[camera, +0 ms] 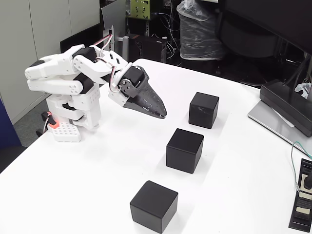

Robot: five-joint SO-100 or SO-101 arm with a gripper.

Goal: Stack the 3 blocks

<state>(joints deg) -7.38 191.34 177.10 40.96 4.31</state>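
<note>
Three matte black blocks stand apart on the white table (97,165) in a diagonal row: one at the back (204,109), one in the middle (185,150), one at the front (153,205). None rests on another. My gripper (162,114) hangs above the table to the left of the back block, dark pointed jaws together, nothing between them. It is clear of all three blocks. The white arm (68,73) is folded back over its base at the left.
A black device with a slanted top (287,105) sits on a grey slab at the right edge. A small black box with a cable (303,200) lies at the lower right. Chairs and clutter stand beyond the table's far edge.
</note>
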